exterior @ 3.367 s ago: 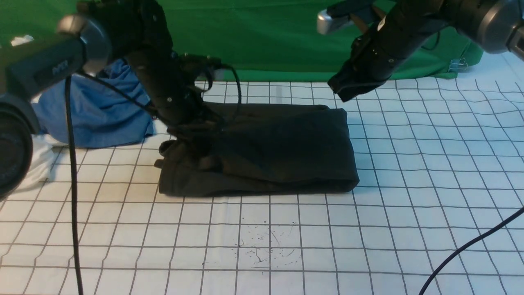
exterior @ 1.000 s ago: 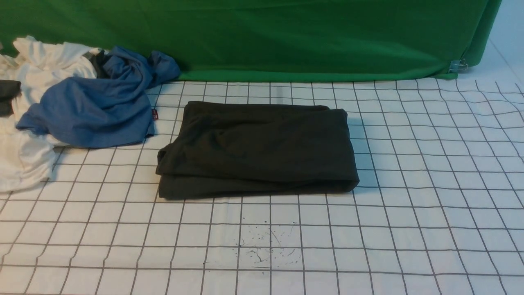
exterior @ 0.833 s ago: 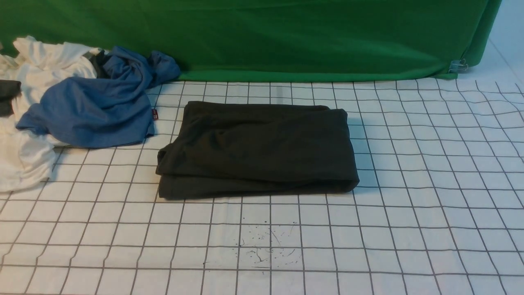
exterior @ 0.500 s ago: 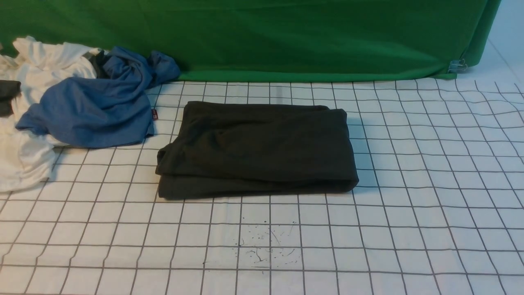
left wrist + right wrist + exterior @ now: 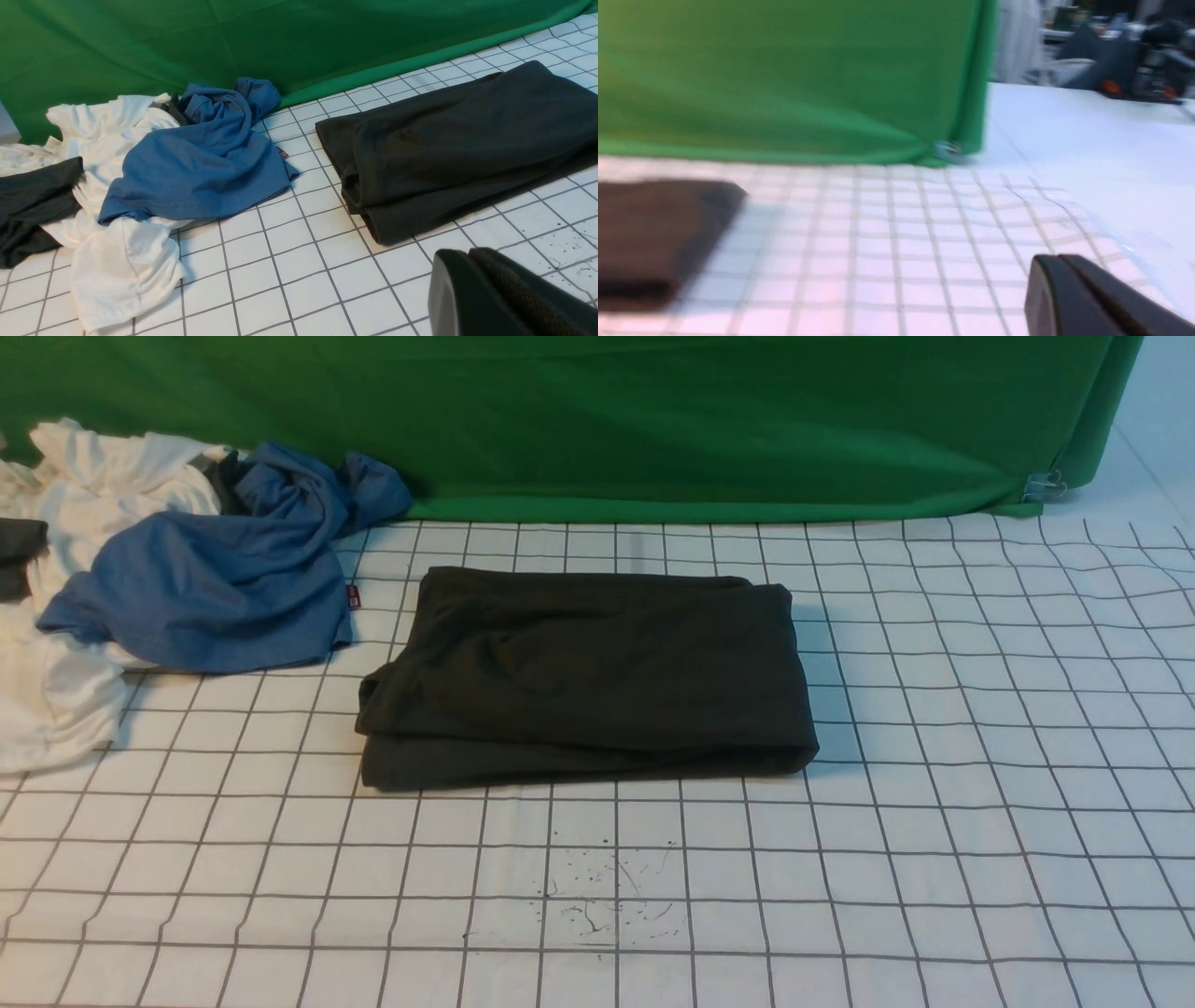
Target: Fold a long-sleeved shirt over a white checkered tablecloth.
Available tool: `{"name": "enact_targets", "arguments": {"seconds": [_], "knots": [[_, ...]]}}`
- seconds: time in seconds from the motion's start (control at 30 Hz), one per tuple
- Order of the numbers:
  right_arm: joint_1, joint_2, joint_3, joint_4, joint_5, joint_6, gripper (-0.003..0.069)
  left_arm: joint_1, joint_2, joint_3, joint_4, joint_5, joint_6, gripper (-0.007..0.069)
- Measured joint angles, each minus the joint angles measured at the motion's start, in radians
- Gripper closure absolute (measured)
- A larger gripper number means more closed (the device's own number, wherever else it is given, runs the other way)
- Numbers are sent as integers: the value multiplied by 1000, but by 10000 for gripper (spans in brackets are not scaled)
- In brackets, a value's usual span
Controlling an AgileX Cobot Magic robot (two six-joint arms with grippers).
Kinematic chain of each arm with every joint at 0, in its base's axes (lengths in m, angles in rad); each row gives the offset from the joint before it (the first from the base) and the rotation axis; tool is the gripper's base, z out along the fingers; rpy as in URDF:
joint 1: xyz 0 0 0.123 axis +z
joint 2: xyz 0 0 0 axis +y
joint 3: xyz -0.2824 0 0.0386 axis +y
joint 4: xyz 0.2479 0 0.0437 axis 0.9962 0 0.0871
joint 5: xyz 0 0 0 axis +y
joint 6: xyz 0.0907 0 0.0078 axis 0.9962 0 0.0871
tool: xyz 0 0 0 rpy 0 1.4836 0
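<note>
Both arms have left the front view since the earliest frame, uncovering the blue garment (image 5: pixel 201 583) and white garment (image 5: pixel 56 709) at the tablecloth's (image 5: pixel 934 803) far left corner. The folded shirt (image 5: pixel 588 677) lies mid-cloth, unmoved. The left gripper (image 5: pixel 472 261) and right gripper (image 5: pixel 1057 266) are pressed together, holding nothing.

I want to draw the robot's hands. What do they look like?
Only the tips show, in the wrist views. The left gripper is black, with rounded edges and a ridged, grippy pad. The right gripper is black and smooth-looking, but blurry. No cables or markings show.
</note>
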Motion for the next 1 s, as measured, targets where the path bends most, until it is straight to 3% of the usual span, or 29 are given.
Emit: {"name": "enact_targets", "arguments": {"seconds": [0.37, 0.57, 1.0], "knots": [[-10, -98, 41, -86, 235, 11, 648, 0, 0, 0, 0, 0, 0, 661], [74, -98, 41, -103, 258, 22, 648, 0, 0, 0, 0, 0, 0, 661], [82, -98, 41, -102, 259, 98, 644, 0, 0, 0, 0, 0, 4, 661]]}}
